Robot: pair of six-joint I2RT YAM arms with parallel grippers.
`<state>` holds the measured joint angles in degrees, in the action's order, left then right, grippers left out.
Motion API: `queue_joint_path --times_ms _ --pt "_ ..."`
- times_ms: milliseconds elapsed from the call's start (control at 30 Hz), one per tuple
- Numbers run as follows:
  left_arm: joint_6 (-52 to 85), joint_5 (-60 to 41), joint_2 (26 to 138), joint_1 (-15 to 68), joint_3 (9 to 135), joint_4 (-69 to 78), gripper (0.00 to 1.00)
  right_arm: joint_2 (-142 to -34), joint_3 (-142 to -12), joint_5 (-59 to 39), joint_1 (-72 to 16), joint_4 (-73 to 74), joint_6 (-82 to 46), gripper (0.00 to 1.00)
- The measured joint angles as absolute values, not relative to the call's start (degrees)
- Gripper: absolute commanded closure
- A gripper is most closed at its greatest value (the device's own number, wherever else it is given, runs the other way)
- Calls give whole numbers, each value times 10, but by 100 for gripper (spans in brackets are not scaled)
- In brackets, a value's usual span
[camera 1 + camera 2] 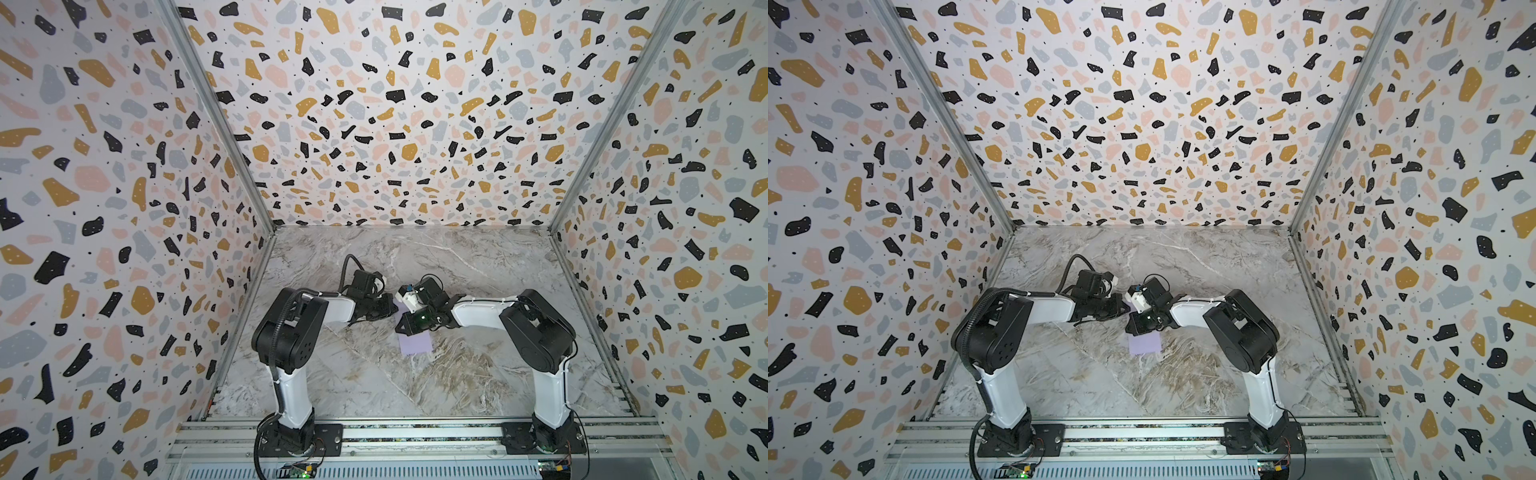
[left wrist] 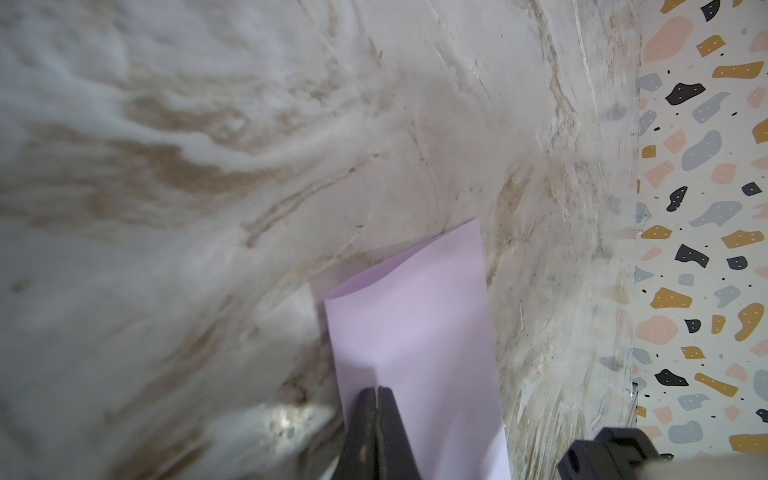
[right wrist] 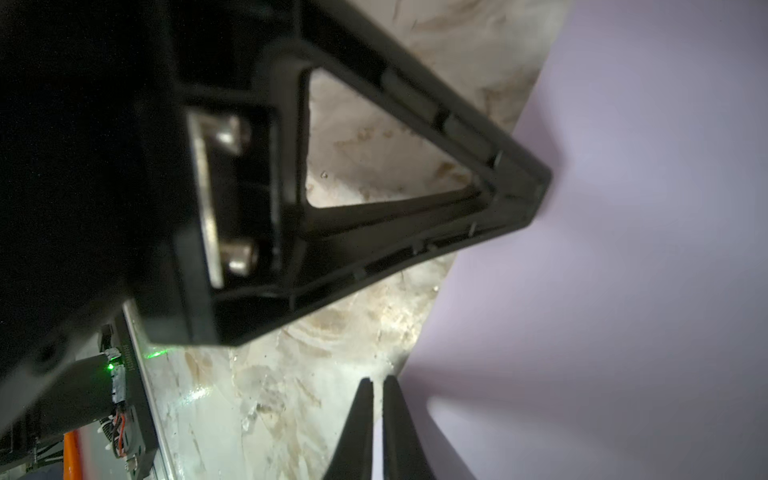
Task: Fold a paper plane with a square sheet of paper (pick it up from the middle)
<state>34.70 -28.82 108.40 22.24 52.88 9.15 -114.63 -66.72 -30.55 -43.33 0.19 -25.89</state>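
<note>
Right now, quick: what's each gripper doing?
Left gripper: shut on the lilac paper sheet.
Right gripper: shut, tips at the sheet's edge; whether it pinches the sheet cannot be told.

A marble-patterned tabletop (image 1: 457, 382) bears a lilac paper sheet (image 1: 415, 344), well beyond the aluminium rail (image 1: 415, 432). The sheet's end nearest that rail seems to rest flat on the marble.

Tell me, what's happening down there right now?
Left tool shut, tips resting on pale lilac square sheet of paper. Right tool shut on its edge. Sheet curled over, no plane yet. Nothing in the way.
</note>
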Motion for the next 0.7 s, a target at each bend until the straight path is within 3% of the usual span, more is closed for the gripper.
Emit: queue_joint_path --times_ms 700 --pt "347 -279 1084 222 529 90 100 -1101 -582 -356 -442 15 -255 90"
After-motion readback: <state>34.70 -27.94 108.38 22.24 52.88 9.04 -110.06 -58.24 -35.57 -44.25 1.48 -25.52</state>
